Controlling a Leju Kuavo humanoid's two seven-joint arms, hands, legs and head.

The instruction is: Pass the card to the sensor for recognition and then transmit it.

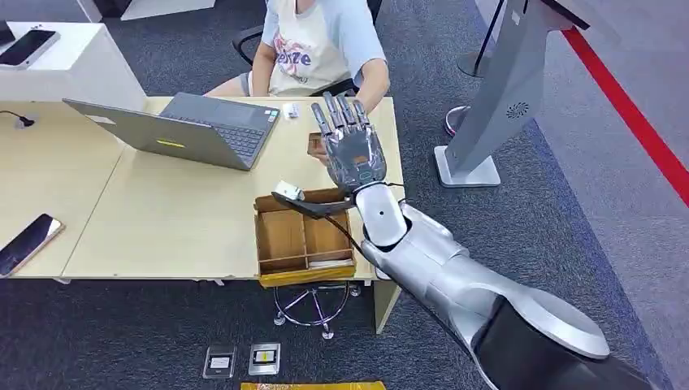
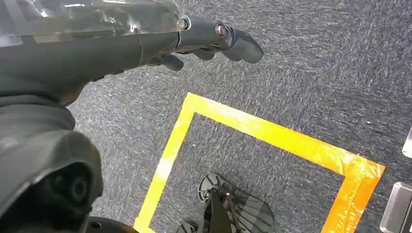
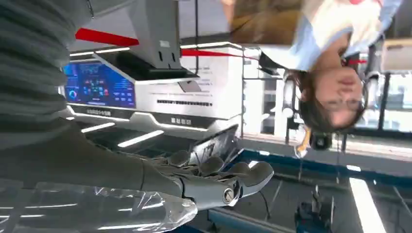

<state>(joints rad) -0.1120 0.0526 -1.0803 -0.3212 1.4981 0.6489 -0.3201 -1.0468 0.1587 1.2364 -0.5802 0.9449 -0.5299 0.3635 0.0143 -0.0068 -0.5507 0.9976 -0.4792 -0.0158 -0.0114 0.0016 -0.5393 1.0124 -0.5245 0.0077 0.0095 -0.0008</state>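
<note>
My right hand (image 1: 353, 150) reaches out over the far side of the table (image 1: 162, 219) with its fingers stretched toward a seated person (image 1: 321, 45). A brown card (image 1: 314, 145) is at the hand's thumb side. In the right wrist view a flat card (image 3: 214, 145) sits apart from the open, empty hand. The small white sensor (image 1: 288, 192) lies on the table just behind the hand, at the corner of a wooden tray (image 1: 280, 236). My left hand (image 2: 214, 41) hangs over the carpet, loosely spread and holding nothing.
An open grey laptop (image 1: 195, 126) stands left of my hand. A phone (image 1: 28, 242) lies at the table's left edge. A grey kiosk (image 1: 496, 97) stands to the right beside a red floor line. Yellow tape (image 2: 272, 136) marks the carpet.
</note>
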